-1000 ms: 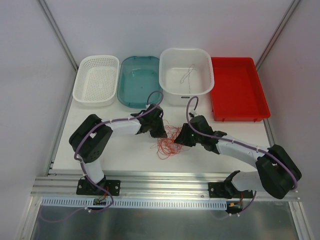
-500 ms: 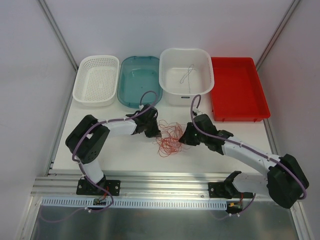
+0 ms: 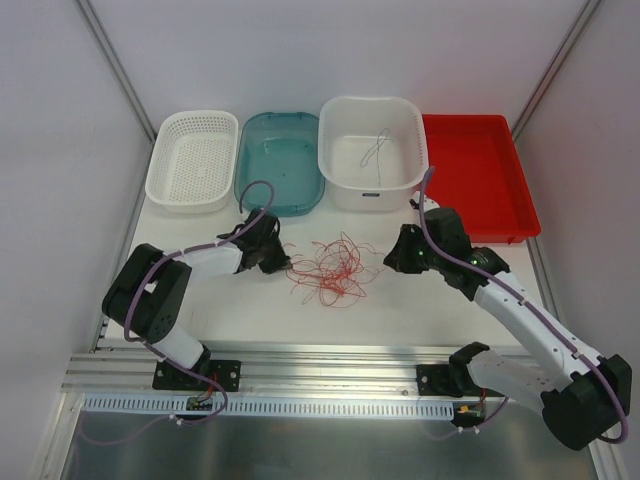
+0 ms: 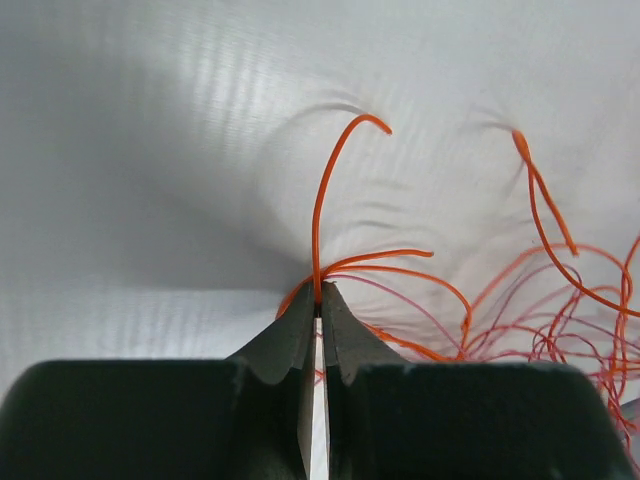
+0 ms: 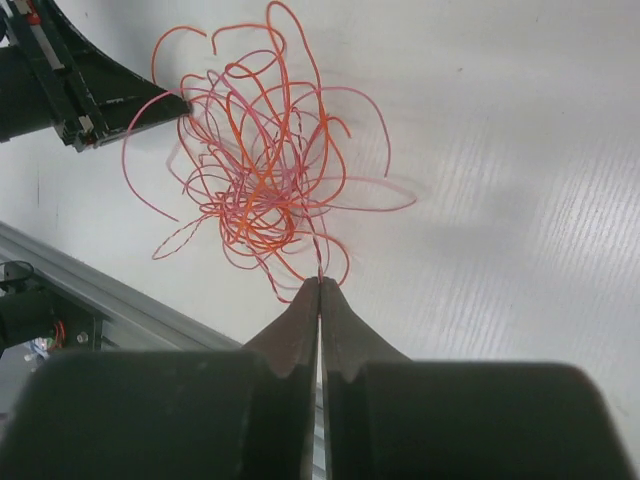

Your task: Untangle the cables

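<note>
- From above, the tips of the left gripper [image 4: 319, 300] and the right gripper [image 5: 320, 290] are small and dark, so the jaws cannot be read there; only the wrist cameras settle it.
- The left wrist view cuts off the cables [image 3: 330, 270] at its right edge. It shows only a few orange and pink strands, and where the clamped strand ends inside the jaws is hidden.
- In that view the left jaws are pressed together on one orange strand, which rises straight up from the tips and curls over to the right.
- In the right wrist view the right jaws are also closed, pinching a thin reddish strand at the near end of the tangle. This view shows the whole knot and the left gripper at its far side.
- Which strand crosses over which inside the knot is too fine to tell.
- The tangle lies on the table [image 3: 420, 310], between the two grippers. From above its long axis runs left to right, from one gripper toward the other.
- Only the top view shows the white tub [image 3: 345, 125] behind, with a pale grey wire [image 3: 375, 150] inside.
</note>
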Controlling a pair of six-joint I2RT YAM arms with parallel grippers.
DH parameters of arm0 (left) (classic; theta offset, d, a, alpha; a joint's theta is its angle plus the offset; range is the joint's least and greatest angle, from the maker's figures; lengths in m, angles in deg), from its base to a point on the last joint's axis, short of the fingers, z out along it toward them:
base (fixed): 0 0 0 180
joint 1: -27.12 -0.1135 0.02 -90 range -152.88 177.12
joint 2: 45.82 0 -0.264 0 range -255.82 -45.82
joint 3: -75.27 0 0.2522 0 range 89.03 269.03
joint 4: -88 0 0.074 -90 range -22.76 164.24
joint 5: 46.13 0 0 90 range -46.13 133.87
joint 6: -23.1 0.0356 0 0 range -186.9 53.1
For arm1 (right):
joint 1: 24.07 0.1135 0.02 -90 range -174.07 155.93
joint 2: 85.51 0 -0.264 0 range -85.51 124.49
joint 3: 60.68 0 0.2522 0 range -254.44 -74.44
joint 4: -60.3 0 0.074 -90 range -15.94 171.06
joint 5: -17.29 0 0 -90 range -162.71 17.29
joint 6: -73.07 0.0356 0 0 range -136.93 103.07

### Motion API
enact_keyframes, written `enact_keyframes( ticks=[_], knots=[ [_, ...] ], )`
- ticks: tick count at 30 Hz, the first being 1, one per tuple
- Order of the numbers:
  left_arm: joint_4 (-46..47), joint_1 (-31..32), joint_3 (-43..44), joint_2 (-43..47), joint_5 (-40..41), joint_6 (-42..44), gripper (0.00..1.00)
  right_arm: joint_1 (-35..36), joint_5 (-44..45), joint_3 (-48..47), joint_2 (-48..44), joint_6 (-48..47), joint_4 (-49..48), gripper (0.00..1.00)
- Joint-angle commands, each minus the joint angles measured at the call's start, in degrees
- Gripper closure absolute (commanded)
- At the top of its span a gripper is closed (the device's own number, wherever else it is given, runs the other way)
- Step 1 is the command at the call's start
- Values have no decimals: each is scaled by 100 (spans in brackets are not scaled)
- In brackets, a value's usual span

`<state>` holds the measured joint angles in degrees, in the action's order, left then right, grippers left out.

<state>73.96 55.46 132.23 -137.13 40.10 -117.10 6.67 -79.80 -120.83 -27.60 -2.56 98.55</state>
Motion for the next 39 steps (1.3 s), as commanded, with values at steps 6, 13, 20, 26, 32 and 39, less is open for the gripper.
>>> enact_keyframes(
  ticks=[6,13,20,26,32,39],
  knots=[
    [-245,-355,-602,798,570,291,100,-95,-582,-336,168,-743,469,99],
    [-526,-855,-980,1229,737,344,100,-410,83,-958,-288,-1163,1100,99],
    [-667,-1260,-1182,1581,922,317,100,-929,892,-2610,-904,-1832,2120,99],
    [-851,-1322,-1191,1783,1150,282,100,-1000,1123,-3403,-1430,-1719,1632,99],
    [-904,-1322,-1139,2203,940,475,100,-991,-632,-3455,-1204,-1587,1285,99],
    [-904,-1287,-858,3012,-70,1107,82,-886,-2287,-2578,-448,-1060,698,99]
  ],
)
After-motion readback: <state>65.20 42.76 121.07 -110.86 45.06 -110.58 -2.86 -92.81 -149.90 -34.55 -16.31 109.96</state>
